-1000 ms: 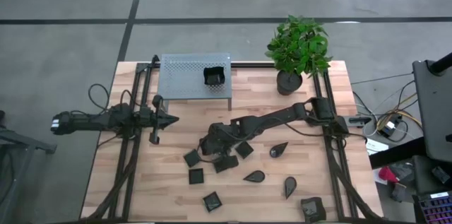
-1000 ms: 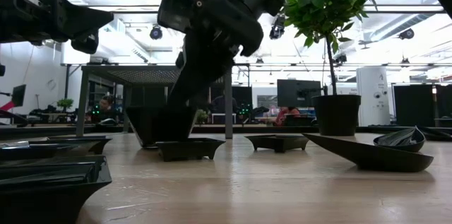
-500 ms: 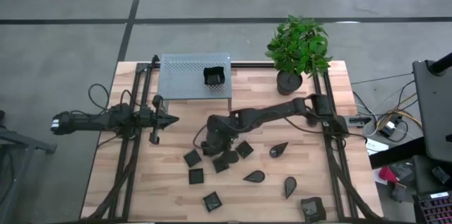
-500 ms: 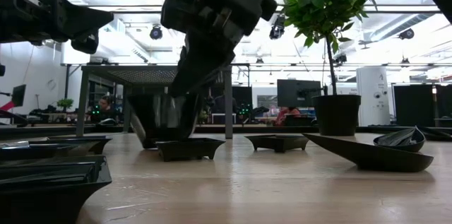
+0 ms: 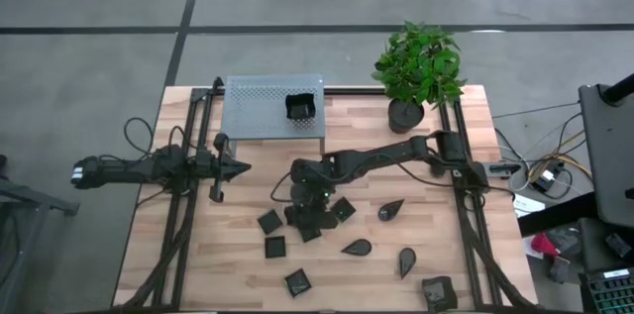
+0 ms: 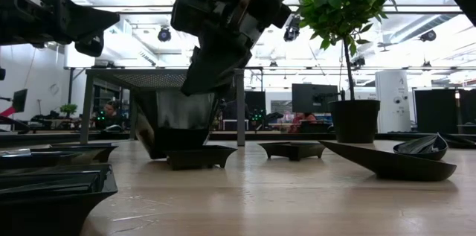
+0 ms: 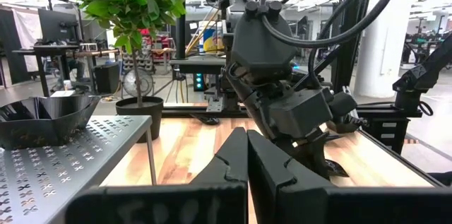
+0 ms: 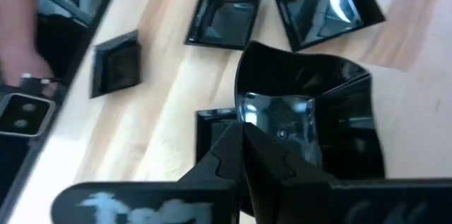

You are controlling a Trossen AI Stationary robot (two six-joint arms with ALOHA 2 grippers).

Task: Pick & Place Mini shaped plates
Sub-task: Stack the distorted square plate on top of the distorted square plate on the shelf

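Several tiny black mini shaped plates lie on the wooden table: square ones point(image 5: 268, 222) point(image 5: 275, 247) point(image 5: 296, 281) and teardrop ones point(image 5: 390, 210) point(image 5: 357, 248). Another square one point(image 5: 300, 106) sits on a perforated metal shelf point(image 5: 258, 106). At mid-table my right gripper point(image 5: 303, 211) is shut on a square plate point(image 8: 311, 125), which is also seen tilted in the low view point(image 6: 175, 124). My left gripper point(image 5: 238, 166) waits shut and level at the table's left, holding nothing point(image 7: 247, 160). My right gripper pinches the square plate's rim wall point(image 8: 239, 107) near one corner, one finger inside the hollow and one outside. The fingers slant down from the far side. The plate hangs tilted below them, its hollow showing; another plate hides whether its lower edge point(image 6: 160, 150) is off the table.
A potted plant point(image 5: 406, 114) stands at the far right. More plates lie near the front right, a teardrop point(image 5: 406, 261) and a square point(image 5: 434, 292). A square plate point(image 5: 342, 208) lies close beside the held one. Black rails point(image 5: 183, 225) run along both table sides.
My right gripper has turned at the wrist, swinging from pointing toward the table's left to pointing more toward its near edge, and risen slightly. The held plate has turned with it and now shows more of its outside in the low view.
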